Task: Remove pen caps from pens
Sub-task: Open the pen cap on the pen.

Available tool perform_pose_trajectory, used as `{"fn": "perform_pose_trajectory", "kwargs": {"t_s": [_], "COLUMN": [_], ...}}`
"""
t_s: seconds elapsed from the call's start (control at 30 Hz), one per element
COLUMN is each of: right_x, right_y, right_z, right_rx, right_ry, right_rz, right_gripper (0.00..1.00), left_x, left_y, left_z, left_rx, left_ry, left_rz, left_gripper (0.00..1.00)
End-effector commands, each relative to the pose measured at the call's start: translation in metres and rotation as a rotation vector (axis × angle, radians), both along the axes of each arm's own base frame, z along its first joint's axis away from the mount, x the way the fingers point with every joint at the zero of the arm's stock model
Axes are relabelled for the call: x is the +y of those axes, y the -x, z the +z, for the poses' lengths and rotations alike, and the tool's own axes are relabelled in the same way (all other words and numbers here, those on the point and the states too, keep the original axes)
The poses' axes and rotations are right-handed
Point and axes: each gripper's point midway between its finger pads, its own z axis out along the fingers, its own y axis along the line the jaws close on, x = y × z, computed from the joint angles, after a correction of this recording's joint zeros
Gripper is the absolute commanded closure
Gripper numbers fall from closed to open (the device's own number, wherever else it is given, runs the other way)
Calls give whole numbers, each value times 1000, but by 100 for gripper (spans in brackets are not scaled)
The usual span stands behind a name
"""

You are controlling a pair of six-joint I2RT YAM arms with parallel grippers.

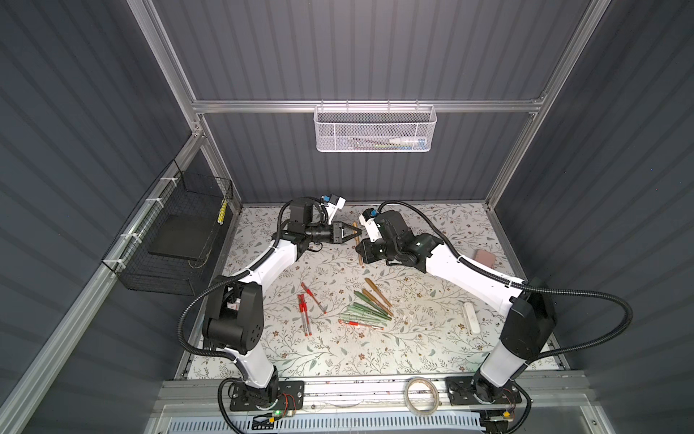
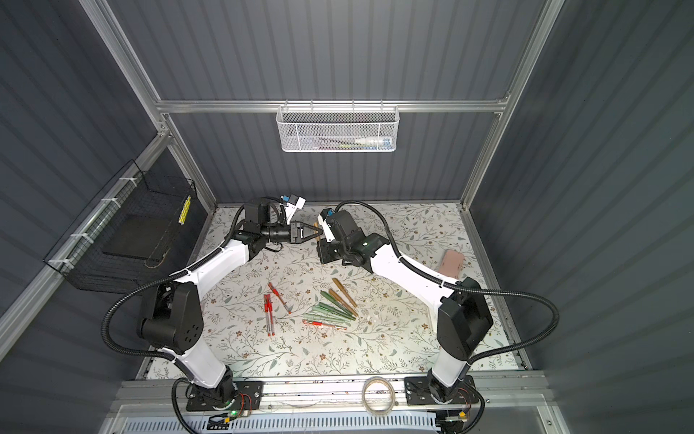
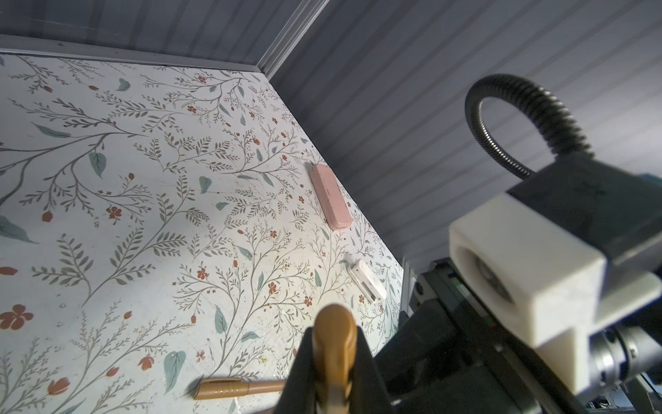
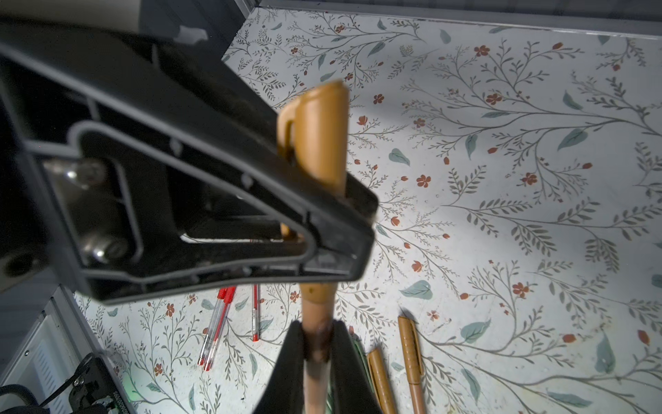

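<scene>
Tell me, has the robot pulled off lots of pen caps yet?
Done: nothing yet, no loose caps show. In hand: the left gripper is shut on the cap of a gold-brown pen while the right gripper clamps its barrel; the cap is on. Left: the red pens, green pens and two other gold-brown pens on the table.

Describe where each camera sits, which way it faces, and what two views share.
Top views: high at the front, looking down on the floral table; both arms, left gripper and right gripper show.
Left wrist: behind the left gripper, looking across the table toward the pink case; its fingers and the right arm's camera housing show.
Right wrist: behind the right gripper, looking down at loose pens; both grippers show.
Shared: both wrist views show the held gold-brown pen.
</scene>
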Motion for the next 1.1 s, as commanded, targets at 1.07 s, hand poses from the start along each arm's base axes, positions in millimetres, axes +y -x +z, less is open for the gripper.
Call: {"fn": "perform_pose_trajectory", "kwargs": {"t_s": [1.07], "right_x": [7], "right_y": [-2], "right_z": [-2], "right_rx": [3], "right_ry": [-14], "right_rz": [7], "right_gripper": [100], "left_x": [6], "left_y": [-12], "left_z": [14], "left_rx": [49], "left_ry": [52], "left_rz": [70], "left_gripper": [100]}}
